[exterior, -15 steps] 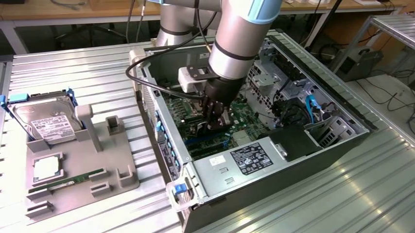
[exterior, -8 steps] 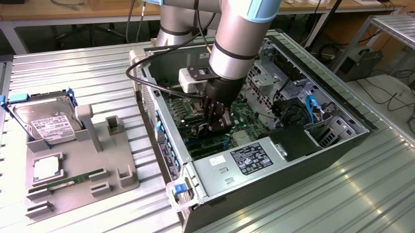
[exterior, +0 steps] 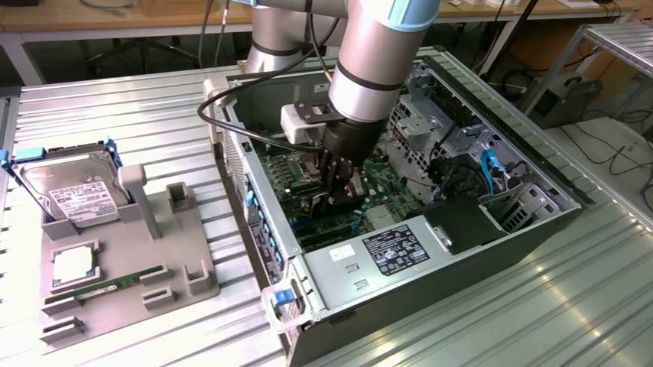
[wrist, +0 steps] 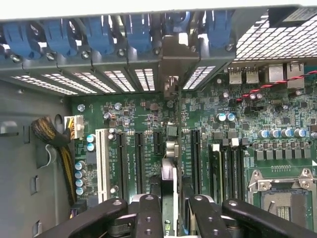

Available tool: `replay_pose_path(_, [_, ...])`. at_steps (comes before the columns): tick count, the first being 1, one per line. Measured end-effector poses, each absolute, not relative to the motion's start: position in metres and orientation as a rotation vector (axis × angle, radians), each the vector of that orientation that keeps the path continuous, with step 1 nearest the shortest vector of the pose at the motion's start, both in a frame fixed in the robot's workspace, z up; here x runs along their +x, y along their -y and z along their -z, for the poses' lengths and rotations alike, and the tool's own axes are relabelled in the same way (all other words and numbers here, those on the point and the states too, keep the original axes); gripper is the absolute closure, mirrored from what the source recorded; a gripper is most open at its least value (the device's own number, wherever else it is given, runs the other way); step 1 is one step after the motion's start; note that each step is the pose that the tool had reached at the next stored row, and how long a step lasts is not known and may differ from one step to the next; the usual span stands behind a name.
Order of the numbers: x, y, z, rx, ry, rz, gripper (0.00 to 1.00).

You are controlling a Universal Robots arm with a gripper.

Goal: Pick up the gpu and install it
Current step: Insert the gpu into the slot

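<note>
Wrist view gives you the gpu (wrist: 168, 171) edge-on, pinched between the jaws, which are closed partway onto its two faces. It stands upright over the motherboard (wrist: 277, 124) inside the open case (exterior: 510, 252), bracket end toward the rear vents, likely so its connector meets a slot squarely. Whether it is seated, you cannot tell.

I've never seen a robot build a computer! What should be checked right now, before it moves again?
1. gpu clamped in the gripper: ok.
2. Computer case open towards the arm: ok.
3. gpu running parallel to the black slots on the motherboard: ok.
4. gpu fully seated in a slot: cannot tell.
5. Yellow-black cable bundle well apart from the gpu: ok.
</note>
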State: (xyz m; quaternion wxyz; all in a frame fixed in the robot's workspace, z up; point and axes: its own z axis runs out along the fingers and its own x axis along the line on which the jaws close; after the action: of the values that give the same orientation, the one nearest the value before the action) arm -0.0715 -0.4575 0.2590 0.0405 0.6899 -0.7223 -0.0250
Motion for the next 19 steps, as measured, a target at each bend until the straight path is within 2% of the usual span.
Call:
replay_pose_path(8, [-0.0715,0.4565,-0.259,2.129,2.226,0.112,0.74])
replay_pose_path(19, [-0.0715,0.4566,-0.2527,2.128,2.225,0.112,0.74])
